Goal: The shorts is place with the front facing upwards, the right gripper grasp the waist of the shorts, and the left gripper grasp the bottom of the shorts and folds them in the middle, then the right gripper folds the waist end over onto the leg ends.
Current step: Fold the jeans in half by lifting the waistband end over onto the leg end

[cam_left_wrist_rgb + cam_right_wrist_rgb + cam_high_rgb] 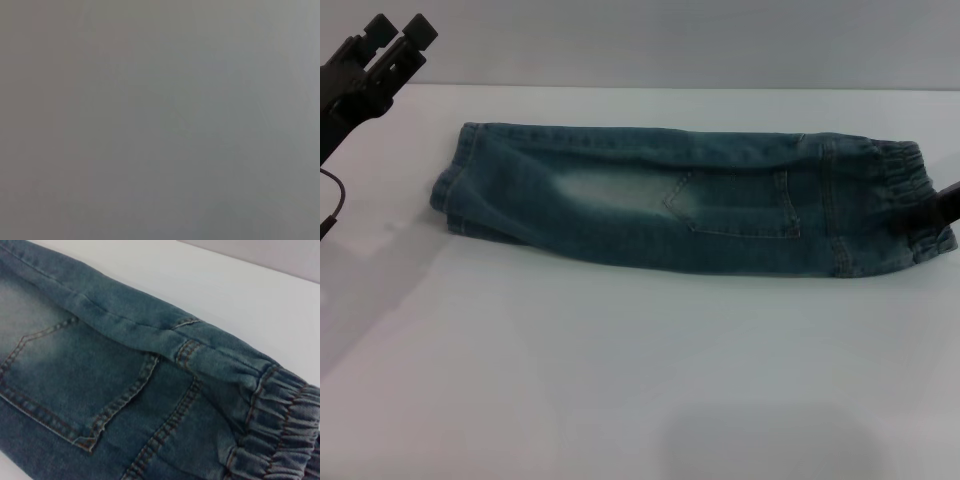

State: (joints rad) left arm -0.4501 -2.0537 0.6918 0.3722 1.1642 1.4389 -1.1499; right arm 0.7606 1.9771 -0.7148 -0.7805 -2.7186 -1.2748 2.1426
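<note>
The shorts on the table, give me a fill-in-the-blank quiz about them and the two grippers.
1. The shorts lie folded lengthwise on the white ____.
2. The right gripper is at the crinkled elastic ____ end.
3. The left gripper is raised, ____ the shorts.
4. The stitched pocket shows in the ____ wrist view.

Missing words: table; waist; clear of; right

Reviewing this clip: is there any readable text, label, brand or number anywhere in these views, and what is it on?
None can be read.
Denim shorts: only stitching and a patch pocket; no tag or brand shows.
Left claw, raised at the far left: no markings show.
Right claw, at the elastic waistband: no label in view.
Left wrist view: plain grey, no text.
</note>
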